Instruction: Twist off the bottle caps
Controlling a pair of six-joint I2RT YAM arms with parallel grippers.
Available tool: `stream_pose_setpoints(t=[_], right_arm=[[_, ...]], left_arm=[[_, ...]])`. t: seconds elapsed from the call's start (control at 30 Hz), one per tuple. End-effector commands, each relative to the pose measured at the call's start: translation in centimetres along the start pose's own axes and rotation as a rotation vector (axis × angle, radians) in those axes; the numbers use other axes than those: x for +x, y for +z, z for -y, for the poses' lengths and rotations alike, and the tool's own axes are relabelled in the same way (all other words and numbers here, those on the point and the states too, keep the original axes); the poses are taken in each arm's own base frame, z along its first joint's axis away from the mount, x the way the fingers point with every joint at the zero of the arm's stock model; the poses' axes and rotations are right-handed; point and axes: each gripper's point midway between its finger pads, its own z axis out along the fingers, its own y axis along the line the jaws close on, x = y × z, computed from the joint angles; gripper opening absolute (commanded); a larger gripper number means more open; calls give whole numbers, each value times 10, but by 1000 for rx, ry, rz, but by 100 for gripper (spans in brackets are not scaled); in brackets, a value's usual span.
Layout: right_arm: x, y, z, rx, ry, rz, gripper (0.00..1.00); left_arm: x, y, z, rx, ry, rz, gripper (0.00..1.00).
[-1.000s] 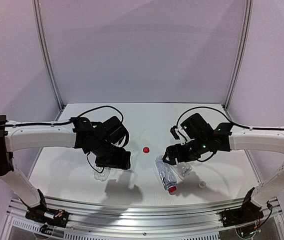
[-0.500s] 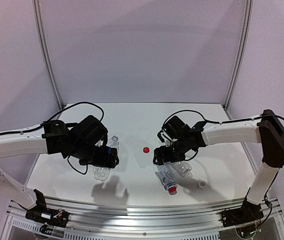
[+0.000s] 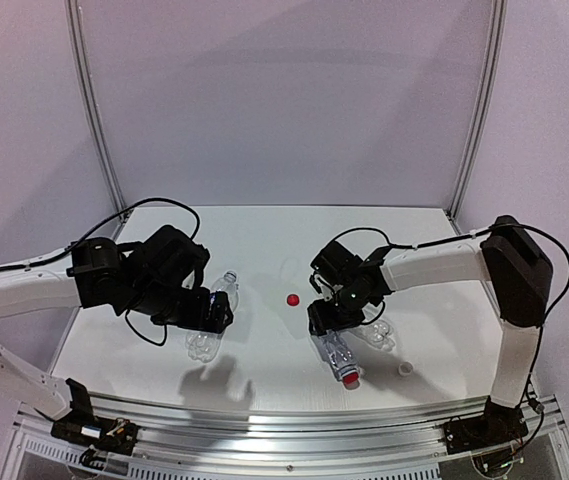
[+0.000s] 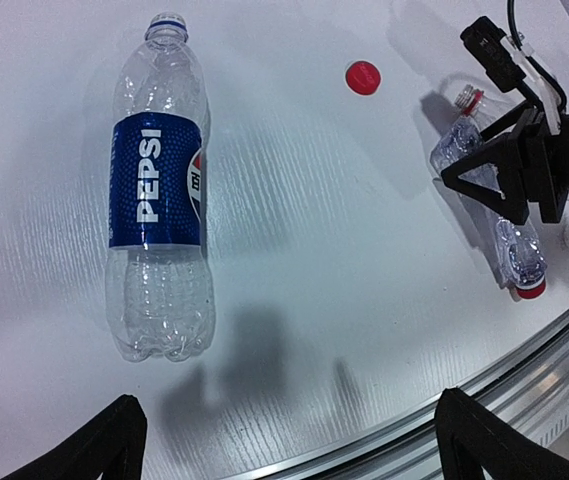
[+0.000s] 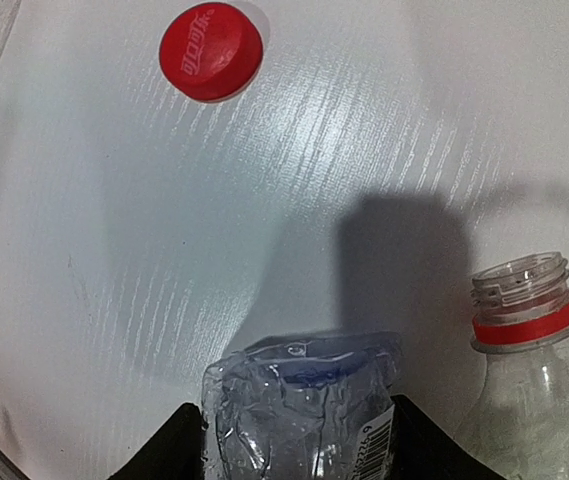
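Observation:
The Pepsi bottle (image 4: 157,190) lies on its side with an open neck and no cap. My left gripper (image 4: 294,440) hovers open over the table below its base, holding nothing. A loose red cap (image 3: 292,299) lies mid-table. My right gripper (image 5: 297,420) has its fingers against both sides of the base of a clear bottle (image 3: 336,355), which lies flat with a red cap (image 3: 347,379) screwed on, pointing at the near edge. A second clear bottle (image 5: 529,360) lies beside it, neck open with a red ring. A whitish cap (image 3: 405,369) lies to its right.
The metal rail of the table's near edge (image 4: 484,390) runs just below my left gripper. The right arm's cable loops above its wrist (image 3: 349,240). White walls and corner posts close off the back and sides.
My left gripper opened wide and drew back left, leaving the Pepsi bottle lying free. My right gripper moved left onto the capped clear bottle and narrowed around its base.

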Motion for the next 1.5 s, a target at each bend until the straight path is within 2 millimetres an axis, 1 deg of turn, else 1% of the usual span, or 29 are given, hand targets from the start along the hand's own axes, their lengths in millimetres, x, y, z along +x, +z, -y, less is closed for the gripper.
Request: stream_pose_setpoints(t=[0.0,0.1,0.17,0.2,0.3,0.4,0.47,0.53,0.6,0.63,0.7,0.73,0.8,0.87,0.9,0.97,1.03,1.1,1.17,1.2,1.3,1.33,1.4,1.47], right_arm=[[5,5,1,25,-11,-28,55],[0,0,-3,11,-5,-16,50],[-8,-10,-9,-6,1,7,48],[-14,-17,-13,-17,7,24,46],[-38,-47,-31,-76,28,100,45],[-66,-91,-54,-176,68,204,45],[-84,-123,-68,-252,108,292,45],[-102,-157,-78,-338,168,399,45],[-115,-190,-82,-431,261,511,45],[-124,-209,-82,-477,317,583,45],[-130,-235,-71,-523,446,673,45],[-131,-246,-66,-549,500,711,45],[-131,-263,-58,-607,602,752,46],[-127,-272,-52,-656,703,754,47],[-127,-277,-51,-707,776,745,47],[-120,-272,-47,-780,912,701,47],[-115,-266,-44,-841,1031,656,46],[-114,-266,-43,-866,1088,639,46],[-115,-271,-42,-862,1104,647,46],[-115,-273,-41,-856,1108,653,47],[-114,-278,-36,-857,1137,673,47],[-113,-278,-35,-859,1148,673,46],[-112,-280,-32,-857,1162,675,46],[-109,-281,-30,-840,1172,682,46]], left_arm=[[-1,-7,-2,-1,28,18,99],[-2,-7,-1,4,31,20,99],[-4,-9,0,10,28,28,99],[-6,-11,1,16,28,37,99],[-12,-19,4,35,22,66,99],[-21,-30,6,54,15,102,99],[-29,-37,12,90,8,137,99],[-37,-47,22,163,-2,181,99],[-46,-59,35,256,-5,228,99],[-52,-69,42,315,-3,258,99],[-60,-84,60,467,2,290,99],[-64,-92,70,559,7,302,99],[-73,-113,83,707,23,343,99],[-79,-130,91,787,66,377,98],[-81,-136,93,804,91,391,98],[-85,-146,100,830,138,402,98],[-89,-150,109,854,168,393,97],[-93,-154,120,893,194,374,93],[-96,-149,133,922,211,334,90],[-98,-150,139,937,221,326,89],[-101,-138,155,953,243,279,86],[-102,-136,159,956,247,270,85],[-105,-123,164,937,243,241,83],[-110,-111,164,897,227,223,79]])
